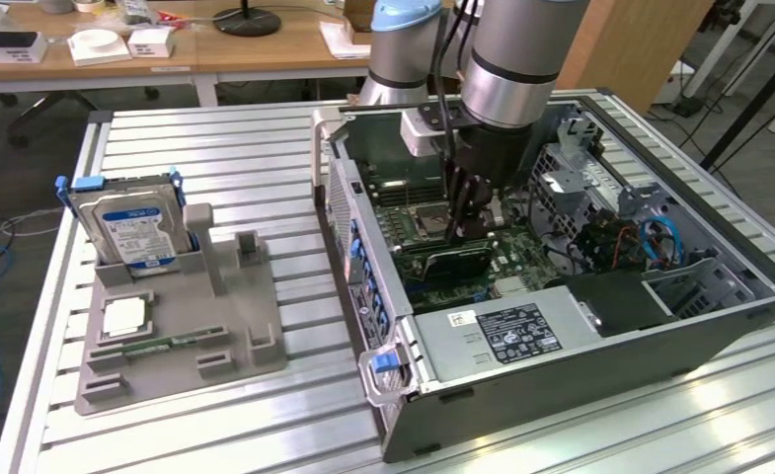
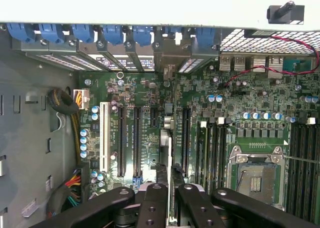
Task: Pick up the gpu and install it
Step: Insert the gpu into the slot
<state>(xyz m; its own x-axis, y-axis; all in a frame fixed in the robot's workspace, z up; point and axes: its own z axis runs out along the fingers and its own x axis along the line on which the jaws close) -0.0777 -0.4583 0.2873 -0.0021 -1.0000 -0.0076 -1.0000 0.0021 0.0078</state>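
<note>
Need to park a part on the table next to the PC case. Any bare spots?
Bare slatted table behind the grey holder tray, beside the case; another bare strip in front of the tray, near the table's front edge. Crowded: the tray itself, with the hard drive, and inside the case, where the gripper is down over the motherboard.

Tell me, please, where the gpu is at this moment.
In the exterior view the gpu stands on edge inside the open computer case, on the green motherboard, directly under the claw.
</note>
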